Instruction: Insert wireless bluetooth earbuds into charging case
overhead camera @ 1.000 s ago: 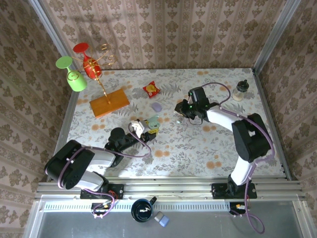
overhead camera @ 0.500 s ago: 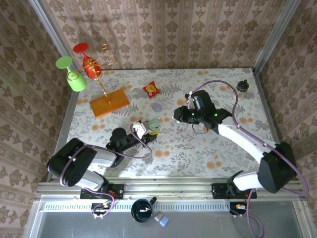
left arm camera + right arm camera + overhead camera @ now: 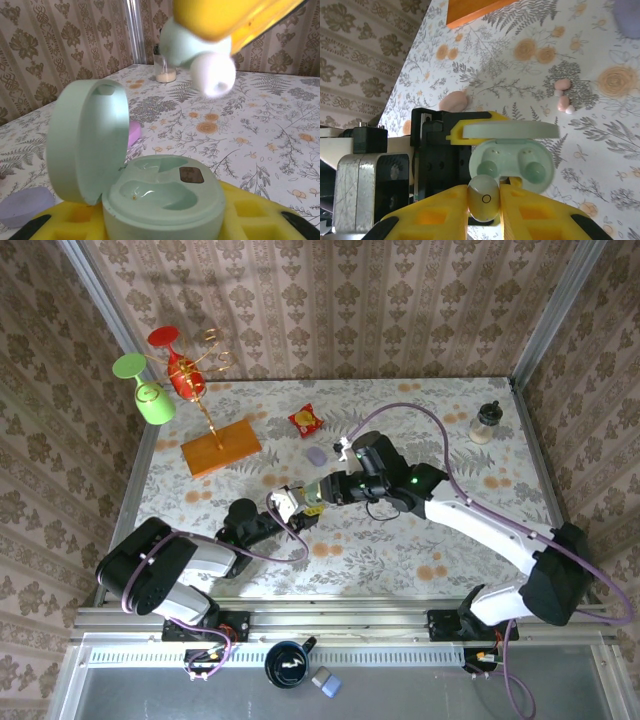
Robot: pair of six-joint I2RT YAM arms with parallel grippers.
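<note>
Currently, your inventory at this stage reads as follows.

- **Charging case (image 3: 165, 200):** mint green, with its lid (image 3: 85, 140) hinged open. It is clamped between the pads of the left end effector (image 3: 288, 504), near the middle of the table (image 3: 380, 552).
- **Earbud (image 3: 484, 198):** pale and glossy, pinched in the closed right end effector (image 3: 322, 490). It hangs just above the open case and is not yet seated.
- **Wells:** these look empty from the left wrist view, though from the right wrist view you cannot be sure.
- **Loose stock:**
  - pink earbuds (image 3: 563, 97) lying on the table, apart from the mint case
  - a pink case (image 3: 454, 101) near the left end effector
  - a lilac case (image 3: 317, 455) farther back
- **Progress, as a judgement:** the case is open and one bud is in grip above it. You have yet to lower it into a well, release it, and fetch any second bud.
</note>
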